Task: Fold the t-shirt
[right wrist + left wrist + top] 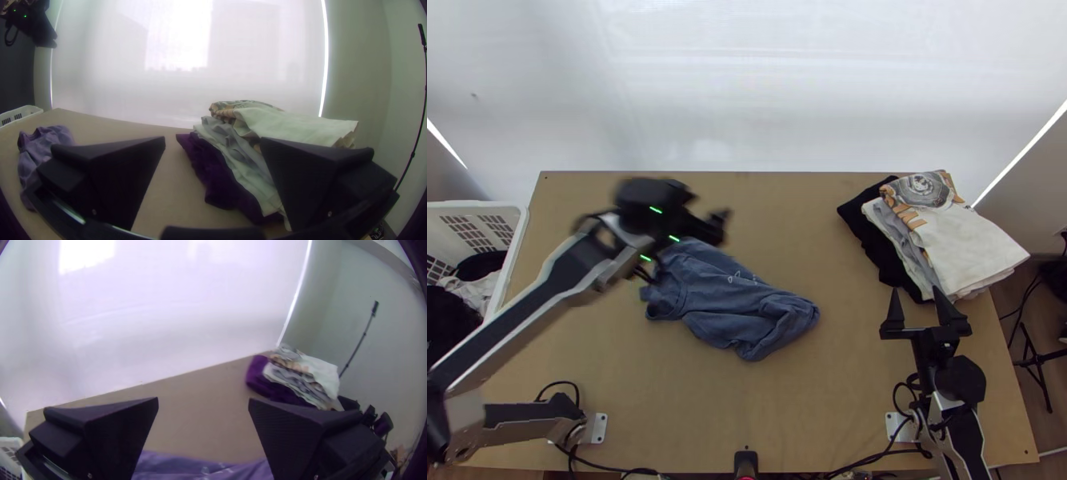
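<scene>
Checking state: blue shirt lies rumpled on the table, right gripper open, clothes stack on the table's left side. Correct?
Wrong side: in the top view, the clothes stack is on the right side of the table. The rest holds: blue shirt rumpled on it, right gripper open.

T-shirt (735, 300) left of clothes stack (959, 240)

T-shirt (725, 302): blue, small white marks; worktop (811, 408): tan; far right corner, top garment (975, 248): white, orange + grey print; grey cloth (893, 225) under it; black garment (875, 250) lowest; basket (521, 240) off left edge: white; 3 green lights (656, 210) on left arm (519, 320).
</scene>
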`<state>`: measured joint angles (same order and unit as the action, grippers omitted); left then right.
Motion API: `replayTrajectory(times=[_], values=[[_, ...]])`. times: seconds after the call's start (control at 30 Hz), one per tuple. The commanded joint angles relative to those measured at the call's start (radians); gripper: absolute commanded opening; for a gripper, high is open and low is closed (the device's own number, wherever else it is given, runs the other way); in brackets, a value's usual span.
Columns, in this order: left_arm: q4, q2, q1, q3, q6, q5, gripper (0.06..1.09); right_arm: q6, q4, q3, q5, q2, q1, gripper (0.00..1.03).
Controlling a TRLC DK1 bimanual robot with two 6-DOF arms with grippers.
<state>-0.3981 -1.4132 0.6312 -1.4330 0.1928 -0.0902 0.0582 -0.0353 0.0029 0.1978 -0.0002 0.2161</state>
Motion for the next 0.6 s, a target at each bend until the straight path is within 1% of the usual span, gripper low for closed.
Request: replayTrajectory(times=[0.0,0.07,0.27,0.4,0.57], values=[[-0.111,0.155,-0.412,0.029,-0.127,0.049,1.04,0.0,0.0,0.0,0.0,0.0,0.0,0.99],[-0.153,0.183,-0.533,0.039,-0.141,0.095,1.04,0.0,0.0,0.0,0.0,0.0,0.0,0.99],[-0.243,0.276,-0.751,0.134,-0.161,0.102,1.04,0.0,0.0,0.0,0.0,0.0,0.0,0.99],[-0.268,0.367,-0.804,0.235,-0.145,0.102,1.04,0.0,0.0,0.0,0.0,0.0,0.0,0.99],[-0.286,0.431,-0.846,0.313,-0.082,0.101,1.04,-0.001,0.0,0.0,0.0,0.0,0.0,0.99]])
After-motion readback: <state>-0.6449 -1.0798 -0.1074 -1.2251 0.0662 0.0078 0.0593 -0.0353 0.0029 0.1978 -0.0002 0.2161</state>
